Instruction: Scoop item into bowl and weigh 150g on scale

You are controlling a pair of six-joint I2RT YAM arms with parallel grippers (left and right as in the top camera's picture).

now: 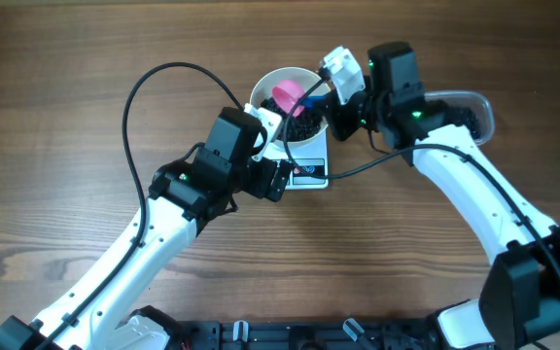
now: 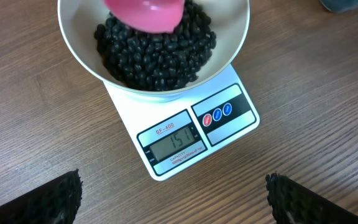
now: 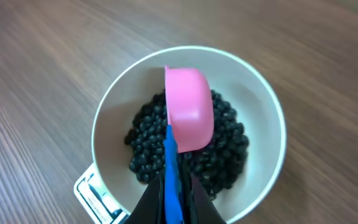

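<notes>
The white bowl (image 1: 263,89) stands on the scale (image 1: 311,175) at the middle of the wooden worktop (image 1: 66,78), towards the far side. It covers most of the scale, leaving only the near edge with the display (image 2: 171,142) and the three round buttons (image 2: 217,115) clear. The display reads 151. The beans (image 2: 154,59) lie in a dark heap in the bottom of the bowl, and the upper wall above them is bare.

The right tool (image 3: 174,199) reaches in from the right and is pressed together on the blue handle (image 3: 169,162) of a pink scoop (image 3: 188,115). The scoop sits over the beans inside the bowl, its rounded back turned up towards the right wrist camera. Whether it touches the heap cannot be told.

The left tool (image 2: 174,186) hangs on the near-left side of the scale, spread wide and holding nothing. Its two black ribbed fingers (image 2: 55,199) stand at either side of the left wrist view, with the scale's near edge between them and farther off.

A clear tub (image 1: 479,107) lies to the right of the bowl, partly hidden behind the right arm, with more dark beans in it.
</notes>
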